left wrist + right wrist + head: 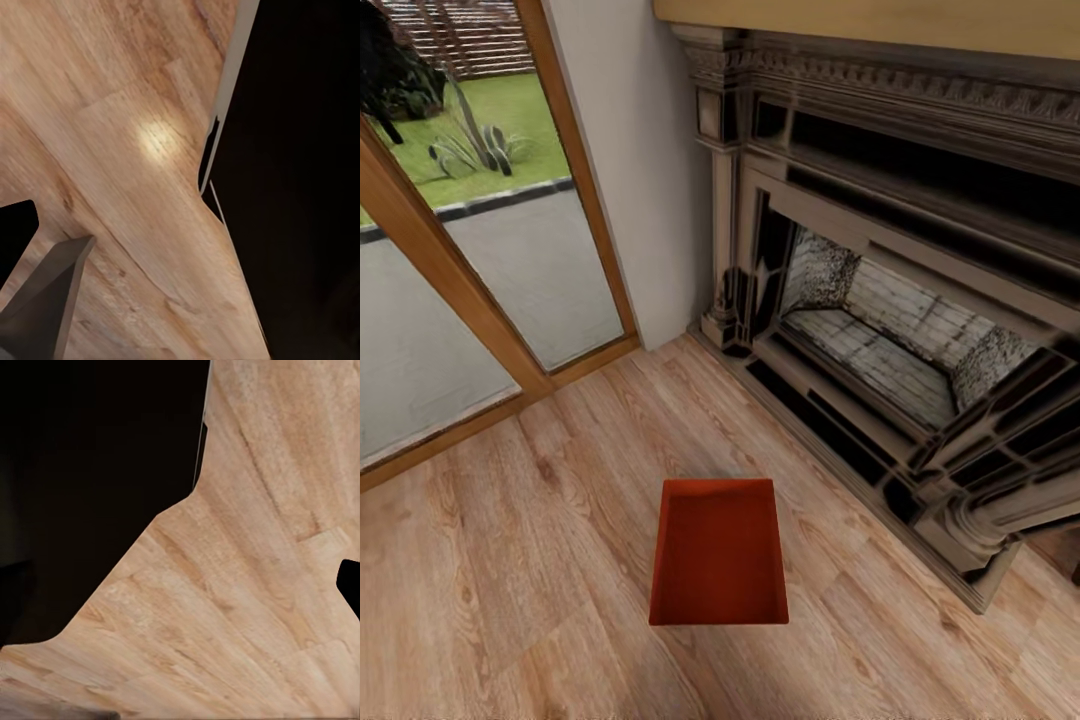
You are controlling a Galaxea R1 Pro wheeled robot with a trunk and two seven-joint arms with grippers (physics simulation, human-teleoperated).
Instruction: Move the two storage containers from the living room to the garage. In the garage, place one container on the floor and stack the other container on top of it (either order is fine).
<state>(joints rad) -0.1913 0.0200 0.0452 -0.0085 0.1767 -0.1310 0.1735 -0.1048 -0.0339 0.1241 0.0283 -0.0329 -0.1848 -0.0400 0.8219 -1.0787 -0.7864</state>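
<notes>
One orange-red storage container [720,552] is seen standing upright and open-topped on the light wood-plank floor [510,560] of the living room, just in front of the fireplace [890,330] (dark carved surround, pale brick inside). A wood-framed glass door [470,240] is seen beyond, lawn outside. Wrist views are taken up by plank floor and dark shapes; whether either end effector is open or closed cannot be told.

Open wood floor [510,560] all round container [720,555]; fireplace [900,330] crowds its right, glass door [470,260] beyond
</notes>
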